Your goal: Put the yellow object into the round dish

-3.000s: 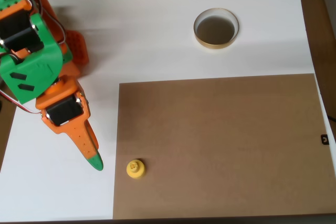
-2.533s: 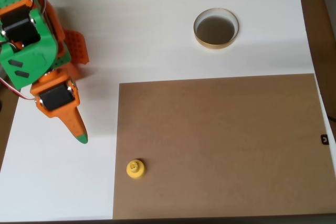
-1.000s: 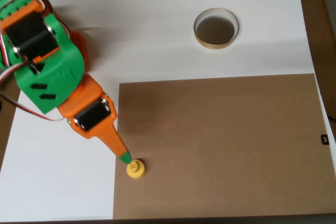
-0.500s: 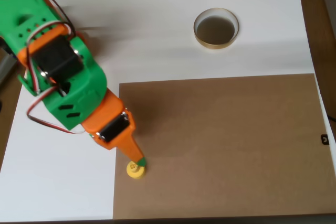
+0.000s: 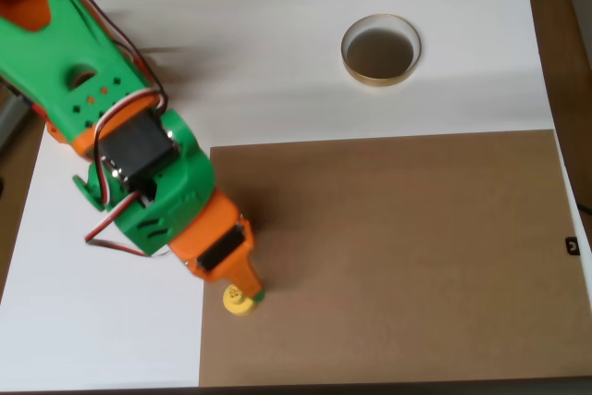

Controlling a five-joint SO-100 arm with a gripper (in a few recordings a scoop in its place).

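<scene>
Overhead view. The gripper [image 5: 248, 297] is positioned directly above the yellow object [image 5: 237, 302], with its green fingertip at the object's upper right edge and overlapping it. The orange gripper body covers the fingers from above, so the jaw opening cannot be determined, nor whether the fingers are in contact with the object or closed around it. The yellow object sits on the brown mat [image 5: 398, 256], near the mat's left edge and lower left corner. The dish [image 5: 380, 50] rests on the white table [image 5: 259, 34], beyond the mat's upper edge, well apart from both the object and the gripper. The dish's interior appears dark. The green and orange arm [image 5: 120, 154] extends from the upper left corner toward the object.
</scene>
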